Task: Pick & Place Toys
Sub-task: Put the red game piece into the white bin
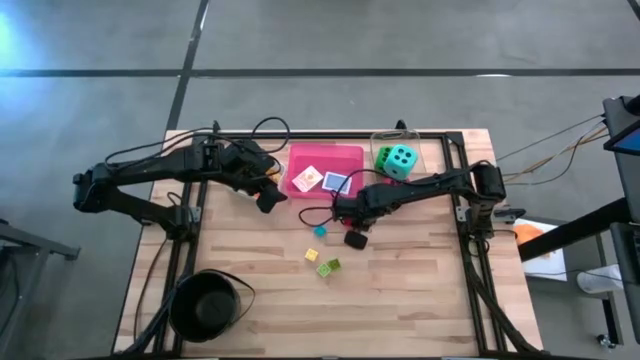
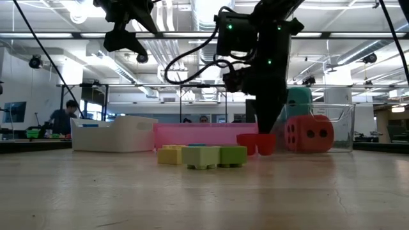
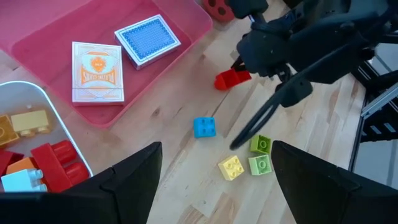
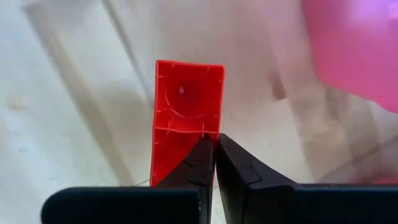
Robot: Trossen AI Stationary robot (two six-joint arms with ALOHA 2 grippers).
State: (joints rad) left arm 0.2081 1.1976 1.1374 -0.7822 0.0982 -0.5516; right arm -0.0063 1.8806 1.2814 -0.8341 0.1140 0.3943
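My right gripper (image 4: 214, 143) points down at the table's middle, just in front of the pink tray (image 1: 325, 150), shut on a small red block (image 4: 186, 106). Blue (image 1: 320, 230), yellow (image 1: 312, 256) and green (image 1: 330, 267) blocks lie flat on the wood nearby. Two cards (image 3: 118, 59) lie in the pink tray. Green and teal dice (image 1: 397, 160) sit in the clear tray, with a red die (image 2: 310, 133) beside it. My left gripper (image 3: 214, 186) hovers open over the table, left of the pink tray. My right gripper pinches one side wall of the red block (image 4: 217, 127) at its fingertips, one finger in the hollow and one outside. The fingers come from above, pointing down. The hollow side faces up. I cannot tell whether the block (image 2: 255, 144) is clear of the table.
A white tray (image 3: 37, 143) holding several blocks sits under my left arm. The black bowl (image 1: 205, 305) stands at the near left corner. Bare wood lies along the table's near right part.
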